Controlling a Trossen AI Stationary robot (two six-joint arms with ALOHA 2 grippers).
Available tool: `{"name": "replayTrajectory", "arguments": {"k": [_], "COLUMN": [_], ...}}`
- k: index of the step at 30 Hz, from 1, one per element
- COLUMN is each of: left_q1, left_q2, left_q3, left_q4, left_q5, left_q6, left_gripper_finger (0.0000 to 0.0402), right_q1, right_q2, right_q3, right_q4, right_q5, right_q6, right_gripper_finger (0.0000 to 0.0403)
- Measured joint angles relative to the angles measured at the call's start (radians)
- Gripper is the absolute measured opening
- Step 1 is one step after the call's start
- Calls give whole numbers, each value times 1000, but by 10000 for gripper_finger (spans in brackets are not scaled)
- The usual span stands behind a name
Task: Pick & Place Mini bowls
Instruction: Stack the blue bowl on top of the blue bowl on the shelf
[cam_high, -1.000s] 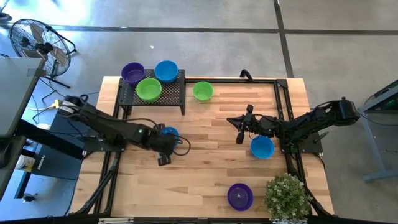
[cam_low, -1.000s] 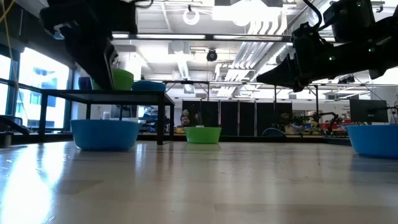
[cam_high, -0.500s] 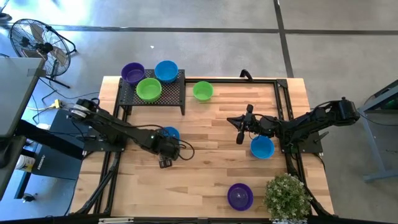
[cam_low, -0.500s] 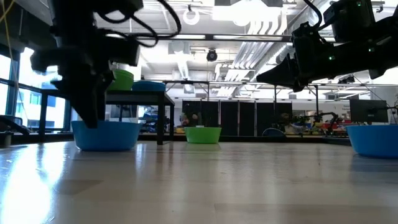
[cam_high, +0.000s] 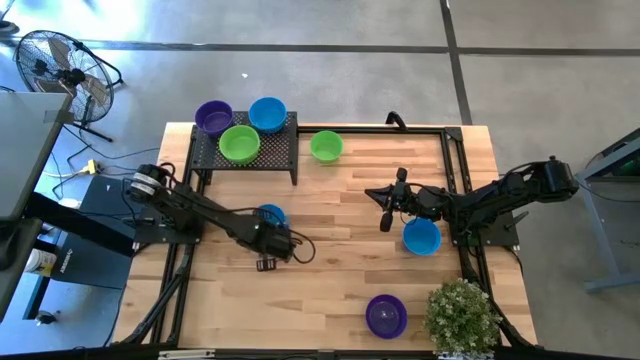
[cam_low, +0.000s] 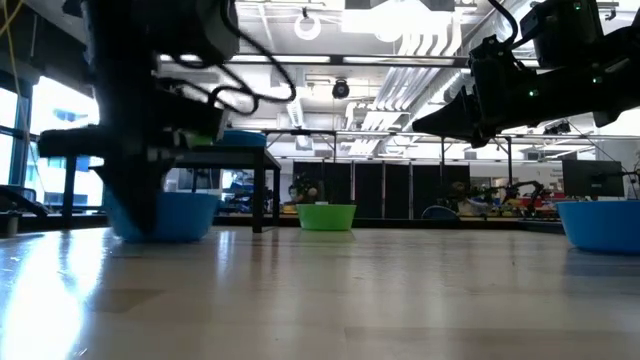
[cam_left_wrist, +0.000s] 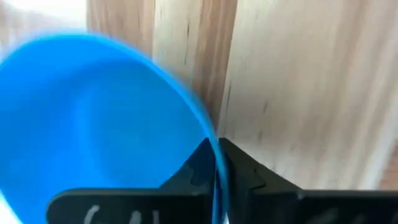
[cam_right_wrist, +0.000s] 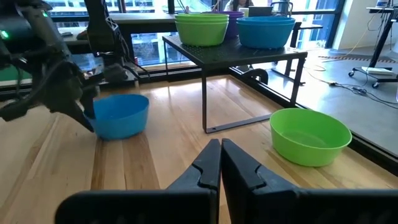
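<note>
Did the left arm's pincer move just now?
Yes. The left pincer moved down, toward the table, and now grips the blue bowl's rim.

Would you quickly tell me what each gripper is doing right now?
Left gripper: fingers closed on the rim of the blue bowl on the table.
Right gripper: fingers shut, holding nothing, above the table.

Seven small bowls are in sight. Three are blue: one on the rack (cam_high: 244, 148) at (cam_high: 267, 113), one on the table (cam_high: 330, 250) at (cam_high: 272, 213) and one at (cam_high: 421, 236). Two are green (cam_high: 239, 143) (cam_high: 326, 146), and two purple (cam_high: 213, 116) (cam_high: 386, 315). There is one black mesh rack, one potted plant (cam_high: 462, 315), one floor fan (cam_high: 55, 62), and two robot arms.
</note>
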Motion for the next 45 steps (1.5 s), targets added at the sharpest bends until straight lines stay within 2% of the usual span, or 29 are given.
{"name": "replayTrajectory", "arguments": {"k": [8,14,20,23,28,33,38,45], "left_q1": [48,144,318,435,674,882,990,1049], "left_q2": [-120,-212,-219,-221,-204,-148,-57,11], "left_q3": [205,421,642,727,784,785,784,785], "left_q4": [-276,-364,-506,-514,-500,-497,-461,-443], "left_q5": [-14,-29,-49,-64,-15,72,121,140], "left_q6": [53,141,227,309,420,512,589,622], "left_gripper_finger": [5,3,2,1,1,1,0,0], "right_q1": [0,0,0,0,0,0,0,0], "right_q2": [0,0,0,0,0,0,0,0], "right_q3": [0,0,0,0,0,0,0,0], "right_q4": [0,0,-2,-1,0,0,0,0], "right_q5": [0,0,-2,-2,-3,-3,-3,-3], "right_q6": [0,0,0,0,0,0,0,0], "right_gripper_finger": [2,2,1,2,2,1,1,1]}}
